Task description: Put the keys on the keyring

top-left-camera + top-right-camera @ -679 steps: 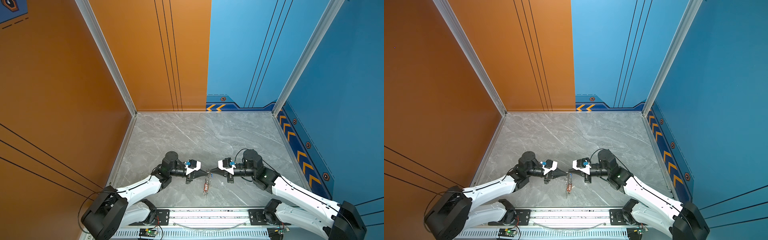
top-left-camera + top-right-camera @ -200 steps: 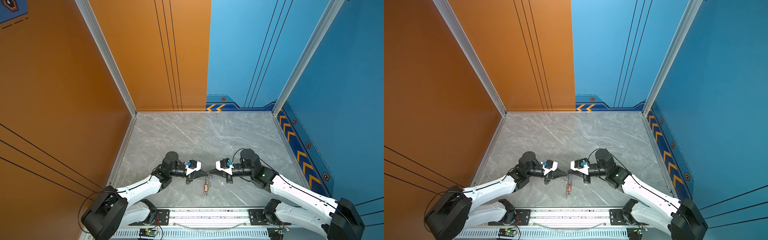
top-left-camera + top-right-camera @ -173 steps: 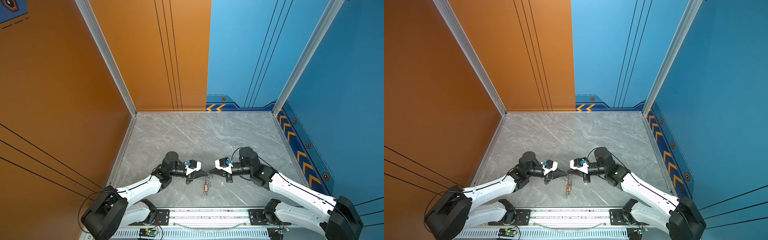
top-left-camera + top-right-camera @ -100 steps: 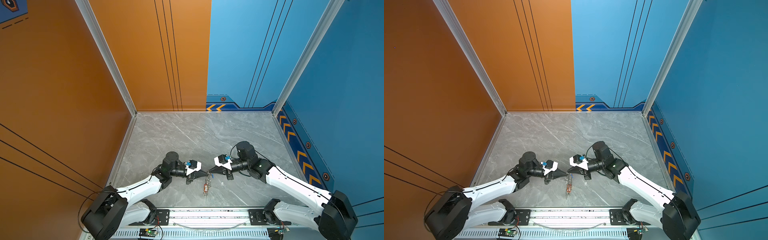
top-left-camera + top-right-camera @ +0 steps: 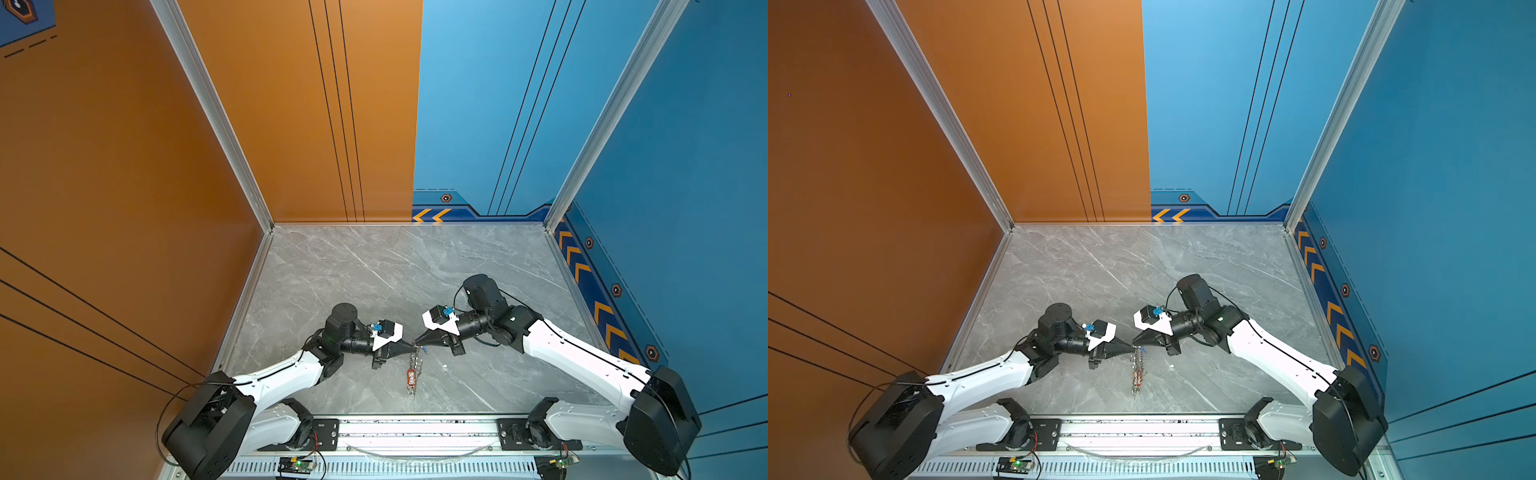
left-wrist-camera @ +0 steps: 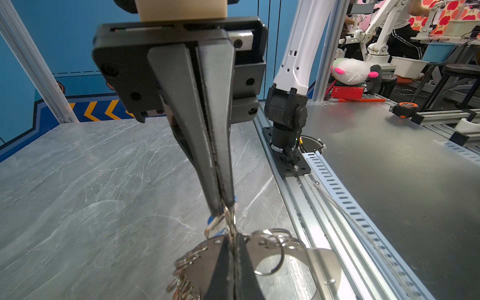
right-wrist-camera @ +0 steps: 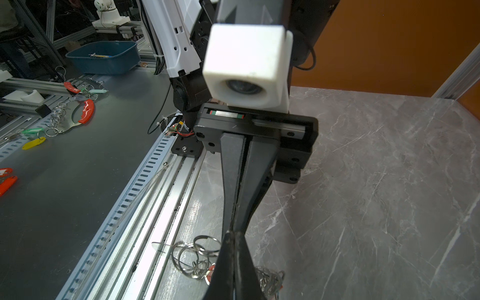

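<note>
Keyring [image 5: 414,363] is hanging from the point where the two sets of fingers are meeting, over the near middle of the grey marble bench [image 5: 374,270]. From there it is trailing toward the front rail [image 5: 415,428]. I am reading the same layout in both top views. I cannot tell whether its lower end is resting on the bench. A red-tagged key [image 5: 410,377] is sitting partway down the keyring.

Left fingers [image 5: 395,347] are pressing fully together. In the left wrist view, the left fingers [image 6: 220,267] are clamping the rim of the keyring's flat grey plate [image 6: 324,262]. Loose split rings [image 6: 270,255] are bunching along the rim on both sides of the grip.

Right fingers [image 5: 430,337] are likewise pressing together with no gap showing. They are pointing in from the opposite side, tip against tip with the left pair. In the left wrist view, the right fingers [image 6: 218,155] are pinching a small ring at their tips. The blue-tagged key [image 6: 215,224] is dangling from that ring, just beside the plate rim.

In the right wrist view, the right fingers [image 7: 226,267] are meeting the left fingers [image 7: 233,168] end to end, and the red-tagged key [image 7: 211,270] is showing only as a sliver of red beside them.
</note>
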`<action>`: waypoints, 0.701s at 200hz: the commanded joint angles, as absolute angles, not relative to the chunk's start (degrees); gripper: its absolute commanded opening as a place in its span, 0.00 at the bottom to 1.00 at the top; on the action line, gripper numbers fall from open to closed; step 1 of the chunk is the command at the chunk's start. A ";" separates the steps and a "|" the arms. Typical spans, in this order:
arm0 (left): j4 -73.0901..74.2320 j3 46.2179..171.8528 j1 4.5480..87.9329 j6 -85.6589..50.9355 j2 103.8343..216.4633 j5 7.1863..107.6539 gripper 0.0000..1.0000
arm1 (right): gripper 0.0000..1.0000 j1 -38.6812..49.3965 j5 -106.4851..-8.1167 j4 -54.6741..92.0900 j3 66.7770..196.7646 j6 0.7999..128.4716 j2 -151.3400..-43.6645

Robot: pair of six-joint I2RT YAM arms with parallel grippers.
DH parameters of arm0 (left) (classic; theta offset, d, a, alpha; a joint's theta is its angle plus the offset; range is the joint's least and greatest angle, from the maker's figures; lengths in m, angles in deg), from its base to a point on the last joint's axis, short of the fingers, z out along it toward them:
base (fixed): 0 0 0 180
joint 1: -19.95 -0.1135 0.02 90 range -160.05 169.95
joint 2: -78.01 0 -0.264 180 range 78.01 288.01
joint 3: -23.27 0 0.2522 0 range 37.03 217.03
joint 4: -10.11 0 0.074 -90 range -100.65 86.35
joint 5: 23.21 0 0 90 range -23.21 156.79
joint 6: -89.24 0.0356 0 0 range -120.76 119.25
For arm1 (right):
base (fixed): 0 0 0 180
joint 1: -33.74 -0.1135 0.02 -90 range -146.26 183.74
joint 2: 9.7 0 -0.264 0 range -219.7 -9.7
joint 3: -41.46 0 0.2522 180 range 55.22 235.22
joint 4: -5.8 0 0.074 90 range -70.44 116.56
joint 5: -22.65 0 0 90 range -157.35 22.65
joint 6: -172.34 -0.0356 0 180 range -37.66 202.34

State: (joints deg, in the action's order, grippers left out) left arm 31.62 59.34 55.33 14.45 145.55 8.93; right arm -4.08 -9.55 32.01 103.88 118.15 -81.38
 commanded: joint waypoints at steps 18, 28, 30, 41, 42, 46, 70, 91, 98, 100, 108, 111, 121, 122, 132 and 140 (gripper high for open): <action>32.64 60.07 57.29 14.71 144.54 5.58 0.00 | 0.00 -4.23 -14.43 31.82 106.78 120.56 -83.95; 32.65 60.05 57.26 14.77 144.37 5.53 0.00 | 0.01 -4.23 -14.83 31.80 106.85 120.75 -84.14; 32.65 60.01 57.29 14.79 144.37 5.53 0.00 | 0.01 -4.23 -14.87 31.78 106.89 120.77 -84.17; 32.60 60.03 57.31 14.78 144.36 5.62 0.00 | 0.03 -4.30 -15.11 31.80 106.99 120.83 -84.31; 32.58 60.05 57.31 14.79 144.36 5.66 0.00 | 0.03 -4.26 -15.13 31.79 106.99 120.83 -84.32; 32.65 60.01 57.30 14.80 144.35 5.63 0.00 | 0.03 -4.27 -15.15 31.78 107.01 120.83 -84.31; 32.64 60.11 57.30 14.89 144.49 5.64 0.00 | 0.07 -4.23 -15.31 31.75 107.07 120.88 -84.34; 32.65 60.10 57.30 14.88 144.56 5.65 0.00 | 0.10 -4.40 -15.57 31.76 107.16 120.83 -84.50; 32.65 60.15 57.30 14.97 144.48 5.66 0.00 | 0.11 -4.41 -15.75 31.70 107.22 120.95 -84.48; 32.63 60.15 57.30 14.97 144.46 5.70 0.00 | 0.11 -4.41 -15.82 31.76 107.22 120.93 -84.49; 32.65 60.01 57.30 15.02 144.29 5.75 0.00 | 0.12 -4.43 -16.22 31.71 107.10 120.88 -84.48; 32.65 60.10 57.27 14.98 144.28 5.79 0.00 | 0.13 -4.45 -16.39 31.76 107.03 120.98 -84.47; 32.64 59.91 57.30 15.02 144.11 5.97 0.00 | 0.14 -4.42 -16.95 31.70 106.86 121.14 -84.49; 32.64 59.90 57.30 15.04 144.10 5.97 0.00 | 0.14 -4.41 -16.97 31.69 106.88 121.12 -84.49; 32.65 59.93 57.26 15.07 144.12 6.07 0.00 | 0.15 -4.42 -17.08 31.69 106.81 121.16 -84.43; 32.63 59.97 57.31 15.06 144.19 6.07 0.00 | 0.16 -4.54 -17.00 31.58 106.81 121.08 -84.41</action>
State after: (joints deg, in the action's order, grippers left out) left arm 31.42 59.34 56.81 14.49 145.18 8.55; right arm -4.41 -14.82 32.53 105.63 120.07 -84.09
